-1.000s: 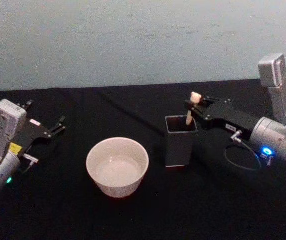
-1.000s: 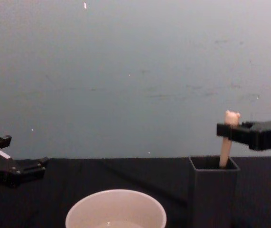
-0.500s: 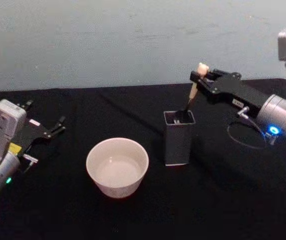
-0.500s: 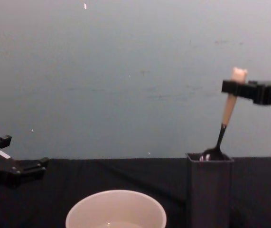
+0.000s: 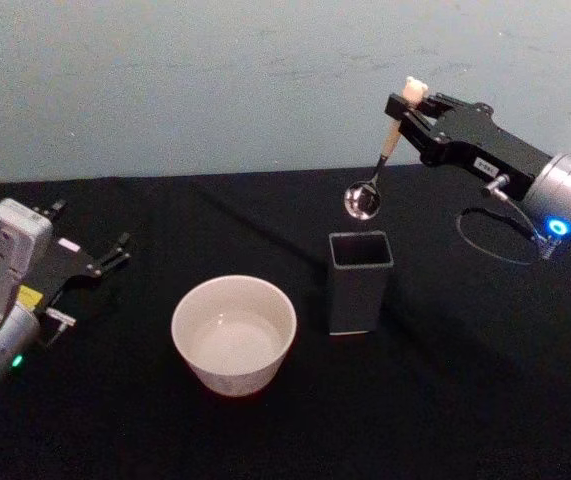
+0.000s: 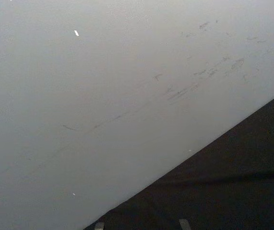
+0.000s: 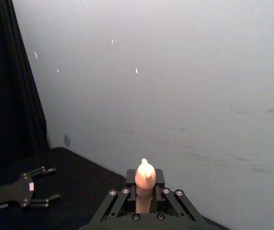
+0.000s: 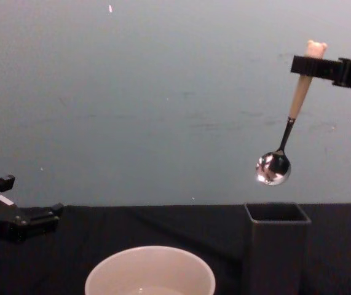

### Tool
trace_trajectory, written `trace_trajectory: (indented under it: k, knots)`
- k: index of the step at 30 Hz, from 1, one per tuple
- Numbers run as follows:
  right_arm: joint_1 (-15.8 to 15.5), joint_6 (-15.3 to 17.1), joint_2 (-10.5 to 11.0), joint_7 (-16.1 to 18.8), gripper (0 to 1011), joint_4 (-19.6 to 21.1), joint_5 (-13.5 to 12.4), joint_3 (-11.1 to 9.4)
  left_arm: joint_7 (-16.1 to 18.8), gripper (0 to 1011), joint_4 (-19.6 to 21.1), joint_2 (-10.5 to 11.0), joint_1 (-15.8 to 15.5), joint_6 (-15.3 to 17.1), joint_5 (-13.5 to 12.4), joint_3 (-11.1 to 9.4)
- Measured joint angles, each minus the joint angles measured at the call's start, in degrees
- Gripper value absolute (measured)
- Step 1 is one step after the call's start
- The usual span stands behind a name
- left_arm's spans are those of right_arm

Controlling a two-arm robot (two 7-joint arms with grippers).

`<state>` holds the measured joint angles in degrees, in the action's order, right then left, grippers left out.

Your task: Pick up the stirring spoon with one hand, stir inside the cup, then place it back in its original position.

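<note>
My right gripper (image 5: 405,104) is shut on the stirring spoon (image 5: 383,160) just under its small bear head, high above the table. The spoon hangs tilted, and its shiny bowl (image 8: 273,169) is clear of the dark grey square holder (image 5: 359,281) below it. In the right wrist view the beige bear head (image 7: 145,176) sticks up between the fingers. The cream-white cup (image 5: 234,333) stands on the black table to the left of the holder. My left gripper (image 5: 115,252) rests open at the table's left side, away from both.
A black cloth covers the table (image 5: 445,400), with a pale wall behind. A thin cable (image 5: 495,250) loops under my right arm. Open table lies between the cup and the left gripper (image 8: 34,218) and in front of the holder (image 8: 276,246).
My right gripper has risen with the spoon, lifting it out of the square holder until its bowl hangs free above the rim. The left arm has not moved.
</note>
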<state>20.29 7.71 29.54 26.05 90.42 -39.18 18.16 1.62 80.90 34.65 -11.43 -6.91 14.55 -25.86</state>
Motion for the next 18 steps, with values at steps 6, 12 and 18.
trace_trajectory:
  k: [6,12,18]
  knots:
    - [0.7,-0.3,-0.1,-0.1,221,0.2,-0.9,0.9,0.0,1001,0.0,0.0,0.0,0.0,0.0,0.0]
    - [1.6,-0.3,-0.6,0.1,221,0.0,-1.2,2.6,0.0,1001,0.0,0.0,0.0,0.0,0.0,0.0]
    - [2.4,-0.1,-1.2,0.7,221,-0.1,-1.5,4.8,0.0,1001,0.0,0.0,0.0,0.0,0.0,0.0]
